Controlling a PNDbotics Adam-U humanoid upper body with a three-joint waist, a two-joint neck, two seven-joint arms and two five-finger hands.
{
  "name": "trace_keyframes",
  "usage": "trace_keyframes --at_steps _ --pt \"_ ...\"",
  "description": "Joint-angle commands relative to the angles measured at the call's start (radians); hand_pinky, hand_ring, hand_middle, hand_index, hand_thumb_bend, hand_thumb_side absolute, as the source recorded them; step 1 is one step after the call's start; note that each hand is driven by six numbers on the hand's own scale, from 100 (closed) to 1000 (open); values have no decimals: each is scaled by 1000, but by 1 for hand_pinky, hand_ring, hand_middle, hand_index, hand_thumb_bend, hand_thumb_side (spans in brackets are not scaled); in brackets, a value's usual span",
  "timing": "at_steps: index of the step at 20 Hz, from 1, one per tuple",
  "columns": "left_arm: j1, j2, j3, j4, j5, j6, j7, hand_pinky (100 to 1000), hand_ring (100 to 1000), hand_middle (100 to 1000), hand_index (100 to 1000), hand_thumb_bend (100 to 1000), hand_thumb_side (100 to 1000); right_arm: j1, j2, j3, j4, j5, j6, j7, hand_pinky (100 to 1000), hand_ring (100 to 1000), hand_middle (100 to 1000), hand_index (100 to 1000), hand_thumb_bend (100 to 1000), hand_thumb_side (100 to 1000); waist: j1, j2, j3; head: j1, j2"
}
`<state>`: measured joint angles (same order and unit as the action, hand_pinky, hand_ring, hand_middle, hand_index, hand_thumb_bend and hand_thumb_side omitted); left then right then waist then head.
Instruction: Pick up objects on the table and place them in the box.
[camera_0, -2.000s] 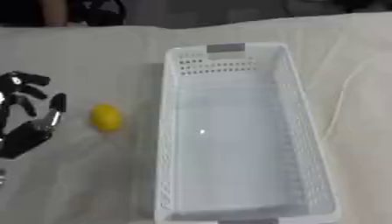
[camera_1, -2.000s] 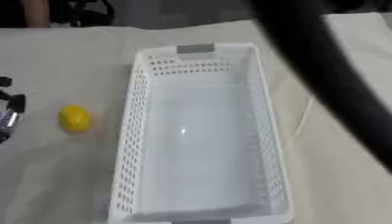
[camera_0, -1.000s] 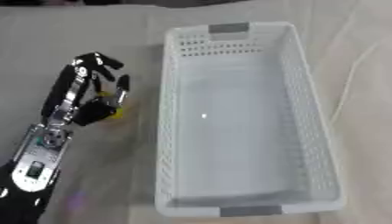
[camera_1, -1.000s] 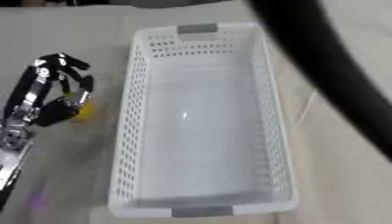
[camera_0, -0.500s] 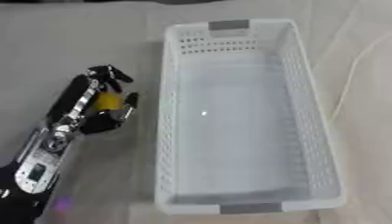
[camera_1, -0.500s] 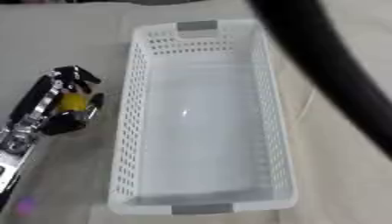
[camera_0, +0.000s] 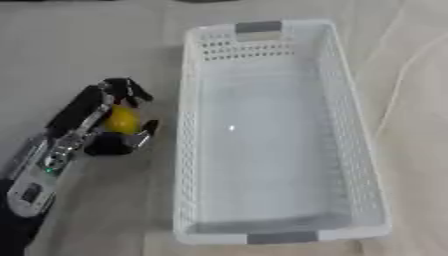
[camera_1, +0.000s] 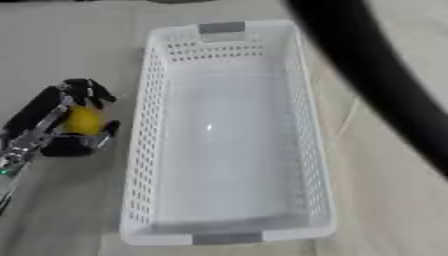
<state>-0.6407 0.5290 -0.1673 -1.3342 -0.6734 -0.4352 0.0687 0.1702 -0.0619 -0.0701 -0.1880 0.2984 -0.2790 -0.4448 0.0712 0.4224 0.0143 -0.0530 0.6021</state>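
While left hand (camera_0: 96, 131) fingers clench yellow object (camera_0: 122, 120), white box (camera_0: 354, 130) beside, beige tablecloth (camera_0: 96, 55) beneath.

The box (camera_0: 271, 135) lies lengthwise on the tabletop (camera_0: 87, 55), its long sides running from near to far, and takes up the middle of the view. The left robot hand (camera_0: 109, 125) comes in from the lower left and sits just beside the box's left wall, outside it. A small round object (camera_0: 122, 120) sits within the curled fingers of that hand, left of the box and not inside it. In the right eye view a black cable or strap close to the camera crosses the upper right, passing over the box's far right corner.
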Motion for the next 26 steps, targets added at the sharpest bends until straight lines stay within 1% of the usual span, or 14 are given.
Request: trace_keyframes --at_steps 1,3,5,7,8,9,11,12,13,16,17,18,23,26 --pt "1 44 4 -14 -54 2 0 174 518 609 751 100 100 13 5 -7 0 5 4 2 468 582 679 719 100 871 -2 -12 0 4 1" --pt "2 43 7 -22 -85 10 8 100 498 605 758 100 100 13 5 -9 -3 7 4 4 468 582 679 719 100 871 -2 -13 -1 5 3" --pt "3 42 9 -29 -109 14 14 100 460 593 750 100 100 14 5 -10 -7 10 5 6 468 582 678 719 100 871 -2 -14 -2 6 5" --pt "3 40 13 -33 -119 15 21 100 349 530 681 100 100 15 5 -11 -11 12 6 8 468 582 678 719 100 872 -1 -15 -3 6 7" --pt "3 39 15 -34 -120 15 24 100 340 523 670 100 101 15 5 -12 -13 13 7 9 468 582 678 719 100 872 -1 -15 -3 6 8" --pt "4 39 16 -34 -117 11 28 100 248 425 539 100 179 16 5 -13 -15 15 8 10 468 582 677 719 100 872 -1 -16 -4 6 8" --pt "5 38 17 -33 -104 -3 32 100 156 273 371 100 216 16 4 -14 -19 18 9 12 468 582 677 719 100 872 0 -17 -4 7 9" --pt "5 37 16 -30 -94 -8 31 100 156 273 371 100 216 17 4 -15 -21 19 10 13 468 582 677 719 100 872 0 -17 -5 7 10" --pt "6 35 15 -25 -77 -14 28 100 100 100 172 100 120 17 4 -16 -22 21 11 14 468 582 677 719 100 873 0 -18 -5 7 10" --pt "6 33 12 -14 -27 -31 -3 100 100 100 133 100 100 17 3 -18 -26 23 12 16 468 581 677 719 100 872 -1 -18 -7 8 11" --pt "6 34 14 -13 -18 -34 -16 100 100 100 122 149 100 17 3 -19 -27 24 12 16 468 581 677 719 100 872 -1 -18 -7 8 11" --pt "6 35 18 -14 -13 -36 -29 100 100 100 123 144 100 17 3 -19 -27 24 13 16 468 581 677 719 100 872 -1 -18 -7 8 12" --pt "5 42 40 -31 -9 -35 -54 100 100 100 117 231 100 17 3 -20 -29 27 14 17 468 581 677 718 100 872 -2 -18 -8 10 15" --pt "3 48 51 -41 -19 -32 -52 100 100 100 117 248 100 16 3 -20 -29 28 15 17 468 581 677 718 100 871 -1 -18 -7 10 16"
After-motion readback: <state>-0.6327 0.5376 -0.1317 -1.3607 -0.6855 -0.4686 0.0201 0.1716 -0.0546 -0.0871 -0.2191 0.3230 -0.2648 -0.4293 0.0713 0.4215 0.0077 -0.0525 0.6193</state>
